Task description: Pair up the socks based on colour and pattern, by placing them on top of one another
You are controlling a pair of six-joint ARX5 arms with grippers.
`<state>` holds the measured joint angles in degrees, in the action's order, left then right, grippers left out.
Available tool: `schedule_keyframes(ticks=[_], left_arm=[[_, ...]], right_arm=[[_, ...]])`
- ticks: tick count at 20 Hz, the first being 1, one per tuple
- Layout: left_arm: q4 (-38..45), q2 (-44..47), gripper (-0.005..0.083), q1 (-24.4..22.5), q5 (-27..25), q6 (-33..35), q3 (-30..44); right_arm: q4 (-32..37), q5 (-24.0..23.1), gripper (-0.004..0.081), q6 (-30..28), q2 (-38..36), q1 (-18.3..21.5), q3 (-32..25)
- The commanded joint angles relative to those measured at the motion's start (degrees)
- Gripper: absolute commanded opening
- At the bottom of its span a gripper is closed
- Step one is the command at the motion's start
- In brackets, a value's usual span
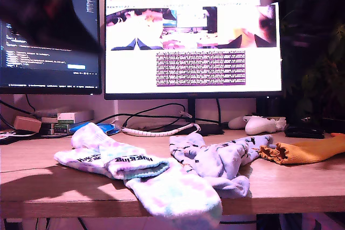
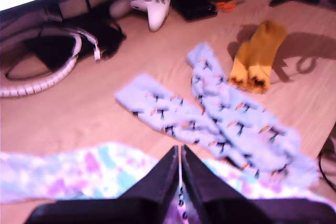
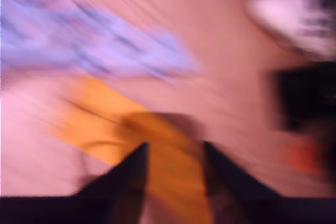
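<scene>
Hovering over the mustard sock (image 3: 173,182) at the exterior view's right worktop (image 1: 302,181) edge, second end effector (image 3: 173,153) jaws apart; first end effector (image 2: 180,156) closed above the pastel-blotched socks (image 1: 135,168). Descend squarely, pinch only orange fabric.

— Any text I can read?
— Barely. The blotched socks (image 1: 135,173) have black cuff lettering (image 1: 137,159), upright to the exterior view; I can make out the word "Hugging".
— Screens?
— The dark monitor (image 1: 49,30) shows code lines, too small to read. The bright monitor (image 1: 192,44) has a block of purple text rows (image 1: 200,68), also illegible.
</scene>
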<state>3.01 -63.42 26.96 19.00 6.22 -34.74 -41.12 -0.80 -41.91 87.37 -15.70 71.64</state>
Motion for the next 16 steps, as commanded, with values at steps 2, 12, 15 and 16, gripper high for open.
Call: schedule_keyframes(ticks=[2, 12, 15, 16], left_arm=[[-0.37, -5.55, -0.0021, -0.11, 0.04, -0.35, -0.22], [-12.0, -14.03, -0.0014, 0.7, 2.97, -2.12, -2.14], [-11.02, -15.1, 0.0022, 1.14, 3.15, -1.38, -2.16], [-8.92, -15.89, 0.0022, 1.14, 2.71, -3.69, -2.16]], right_arm=[[0.0, 0.85, -0.001, 6.71, 0.59, -4.44, -0.66], [5.14, 5.25, -0.001, 8.94, 0.59, -9.73, -0.66], [6.21, 5.51, -0.001, 9.14, 0.59, -9.73, -0.66], [6.23, 6.58, -0.001, 9.16, 0.59, -9.73, -0.66]])
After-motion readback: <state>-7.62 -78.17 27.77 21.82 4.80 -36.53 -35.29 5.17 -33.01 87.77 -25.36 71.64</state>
